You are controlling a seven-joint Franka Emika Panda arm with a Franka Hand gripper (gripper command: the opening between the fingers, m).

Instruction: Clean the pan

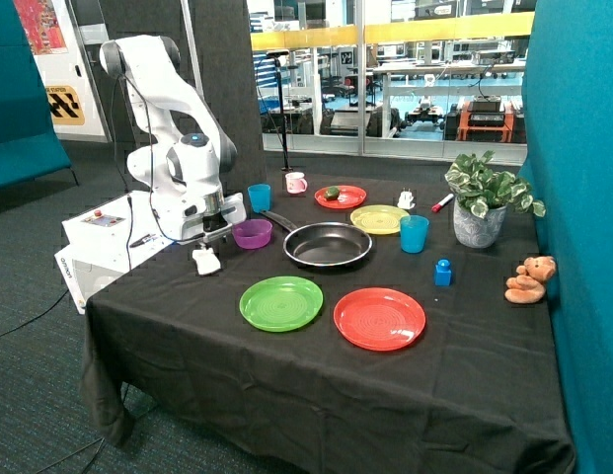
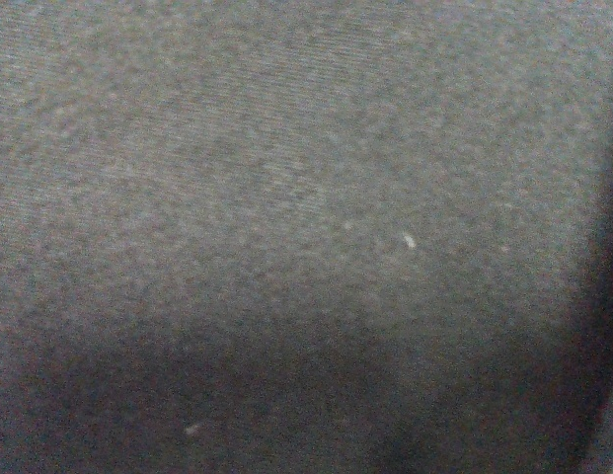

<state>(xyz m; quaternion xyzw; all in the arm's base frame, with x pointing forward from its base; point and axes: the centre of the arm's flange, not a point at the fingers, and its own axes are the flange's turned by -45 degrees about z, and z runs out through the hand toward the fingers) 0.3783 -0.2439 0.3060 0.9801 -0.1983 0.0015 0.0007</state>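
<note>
Table: draped to the floor in a matte black cloth; the wrist view shows only its fine woven grain with a few pale specks.

Pan: round, shallow, black inside with a shiny metal rim; a thin black handle angles toward the purple bowl. It sits near the middle of the table, between the bowl and the blue cup, behind the green and red plates. Nothing touches it.

Gripper: at the end of the glossy white arm, low over the table edge beside the purple bowl and just above a small white object lying on the cloth. Whether its fingers are open or closed cannot be told.

Purple bowl: small, round, smooth plastic.

Plates: flat ribbed discs, green and red at the front; yellow and a smaller red one at the back, the latter holding a dark green item.

Cups: blue tumblers; a pink and white mug.

Other: potted plant with variegated leaves in a grey pot; blue block; plush brown teddy bear; red marker.
</note>
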